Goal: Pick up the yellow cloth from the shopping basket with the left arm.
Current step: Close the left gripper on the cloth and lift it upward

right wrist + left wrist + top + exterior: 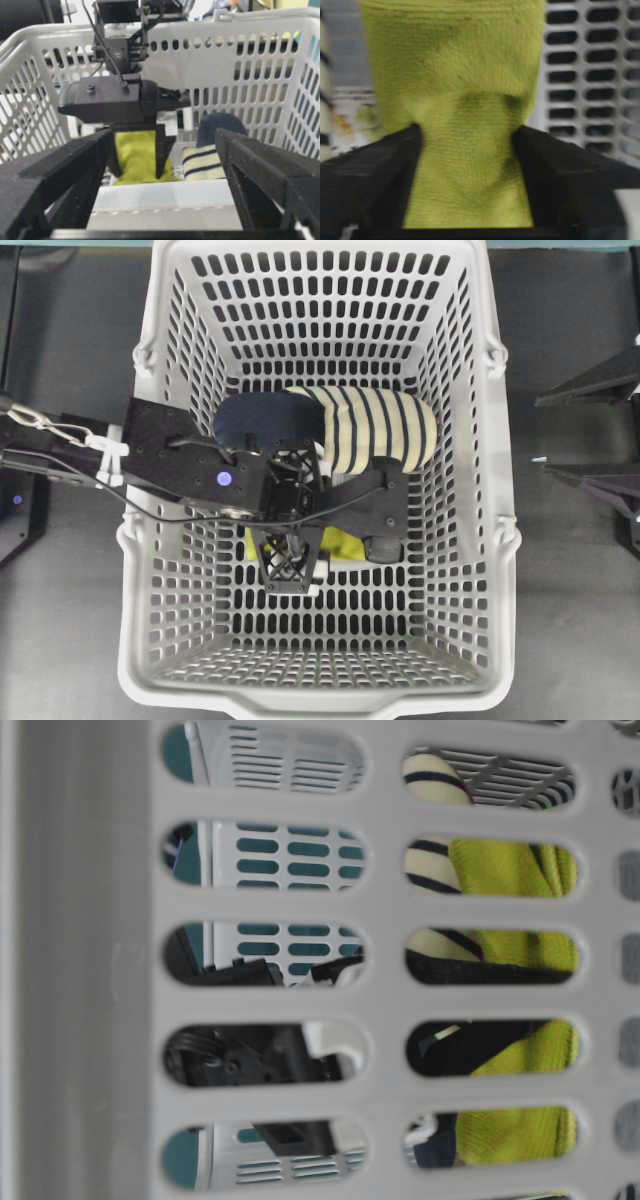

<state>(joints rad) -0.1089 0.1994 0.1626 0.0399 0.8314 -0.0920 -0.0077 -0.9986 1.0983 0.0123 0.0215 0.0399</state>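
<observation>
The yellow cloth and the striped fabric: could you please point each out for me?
Yellow cloth (465, 90), left wrist view, on its textured middle.
Striped fabric (385, 430), overhead view, on its cream-and-navy banded top.

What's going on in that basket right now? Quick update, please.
Left gripper open around yellow cloth. Right gripper open, outside shopping basket. Striped fabric beside cloth.

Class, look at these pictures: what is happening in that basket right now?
The left end effector is down inside the grey shopping basket, its fingers open on either side of the yellow cloth. A cream-and-navy striped fabric item lies beside it. The right end effector waits outside the basket, open and holding nothing.
</observation>
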